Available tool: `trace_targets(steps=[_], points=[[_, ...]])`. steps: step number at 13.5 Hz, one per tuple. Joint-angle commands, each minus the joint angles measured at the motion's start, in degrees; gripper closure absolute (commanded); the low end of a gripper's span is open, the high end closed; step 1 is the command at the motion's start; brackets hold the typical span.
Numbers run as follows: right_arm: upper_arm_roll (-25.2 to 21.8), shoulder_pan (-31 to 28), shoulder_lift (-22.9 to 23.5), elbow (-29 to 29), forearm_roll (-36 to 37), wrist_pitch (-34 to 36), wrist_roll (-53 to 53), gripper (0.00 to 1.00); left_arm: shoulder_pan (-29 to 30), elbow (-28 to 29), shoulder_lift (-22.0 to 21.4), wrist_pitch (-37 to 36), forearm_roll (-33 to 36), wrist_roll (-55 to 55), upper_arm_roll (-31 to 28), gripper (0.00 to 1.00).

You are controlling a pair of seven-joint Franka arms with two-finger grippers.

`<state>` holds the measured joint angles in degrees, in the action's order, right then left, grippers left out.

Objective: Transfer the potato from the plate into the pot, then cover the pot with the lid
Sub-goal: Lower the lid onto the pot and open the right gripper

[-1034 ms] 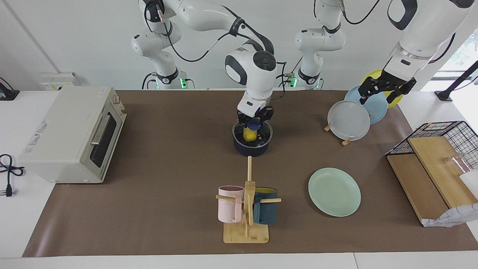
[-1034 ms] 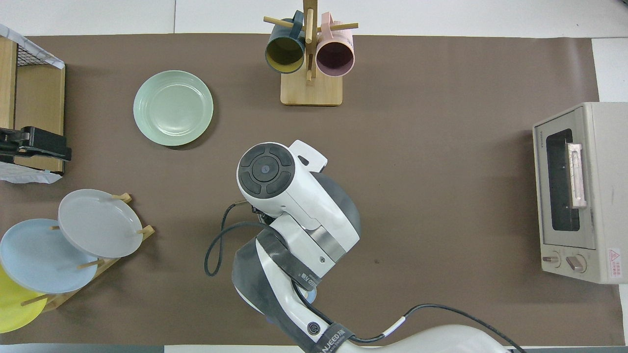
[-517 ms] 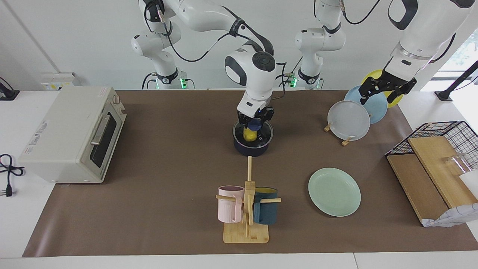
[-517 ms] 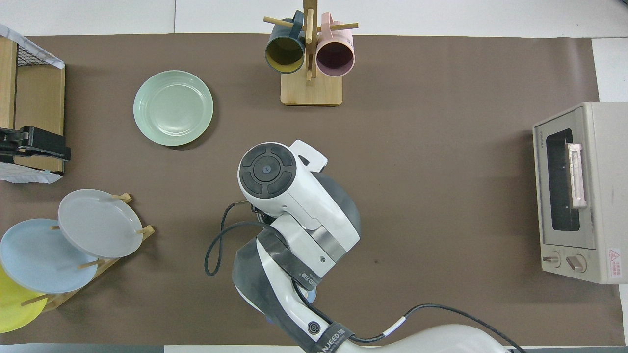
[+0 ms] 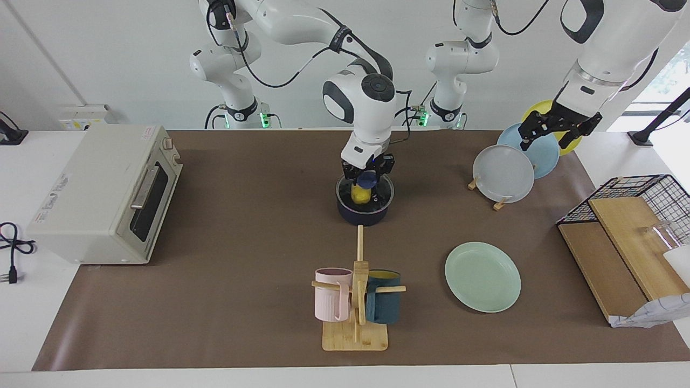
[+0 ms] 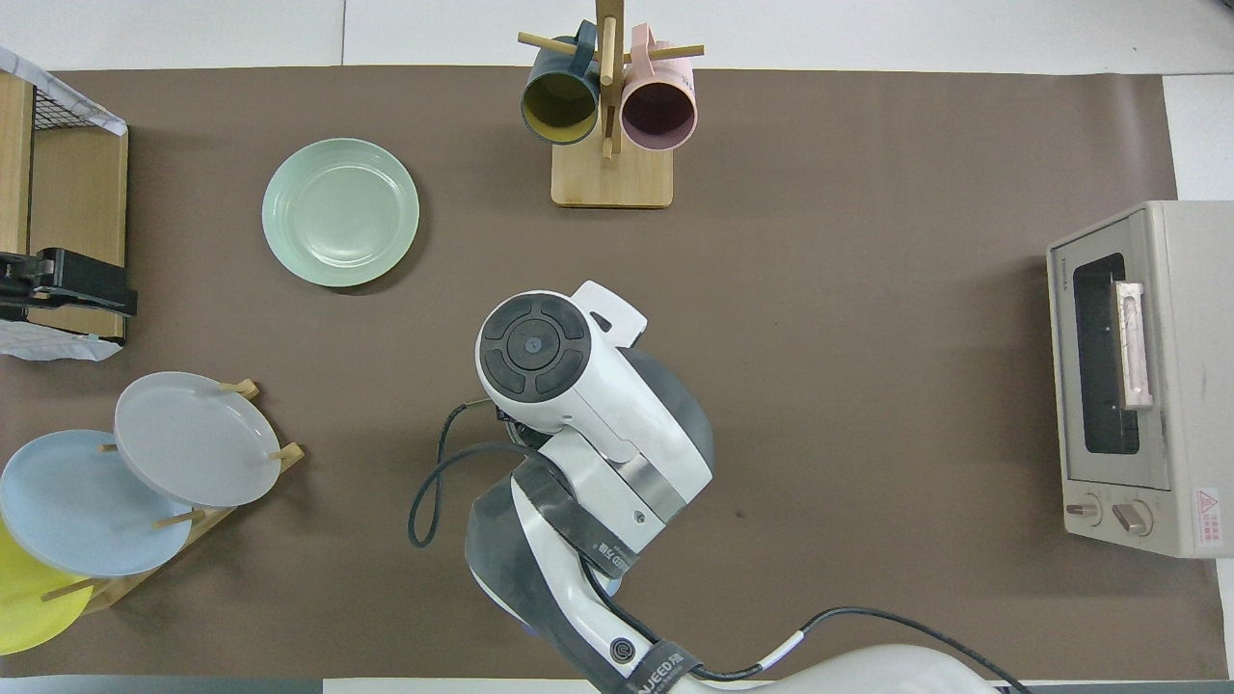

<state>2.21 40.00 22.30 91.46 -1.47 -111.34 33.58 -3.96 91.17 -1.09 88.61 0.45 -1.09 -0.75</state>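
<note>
Pot (image 5: 362, 214) stands near the robots at mid-tabletop, with the potato (image 5: 360, 194) inside and the lid (image 5: 381, 195) apparently seated on it. The right hand (image 5: 368, 175) sits at the lid's knob (image 5: 368, 179); I cannot tell whether it grips or has let go. A good finish would be to release fully, then rise straight up so the lid is not dragged. Overhead is free. The left hand (image 5: 555, 132) waits open beside the plate rack (image 5: 504, 173). Farther off lie the bare plate (image 5: 482, 276) and mug stand (image 5: 354, 302), well apart.
</note>
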Motion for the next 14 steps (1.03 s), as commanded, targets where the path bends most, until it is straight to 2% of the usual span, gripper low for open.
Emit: trace_targets(steps=[1,4,8,14], points=[[0.26,-0.80,-0.77,0.56,0.15,-1.08,0.87,0.00,-0.08,-0.11,-0.58,-1.07,1.13,-0.67,-0.13,0.00],[-0.45,-2.55,-3.83,-1.19,-0.29,1.02,0.78,0.00,-0.08,-0.11,-0.58,-1.07,1.13,-0.75,-0.13,0.00],[-0.45,-8.17,-5.86,-8.04,-0.29,8.74,-0.09,0.00,-0.08,-0.11,-0.58,-1.07,1.13,-0.67,-0.13,0.00],[-0.62,-25.56,-15.87,-7.70,0.15,23.43,-18.27,0.00,-0.08,-0.11,-0.58,-1.07,1.13,-0.67,-0.13,0.00]])
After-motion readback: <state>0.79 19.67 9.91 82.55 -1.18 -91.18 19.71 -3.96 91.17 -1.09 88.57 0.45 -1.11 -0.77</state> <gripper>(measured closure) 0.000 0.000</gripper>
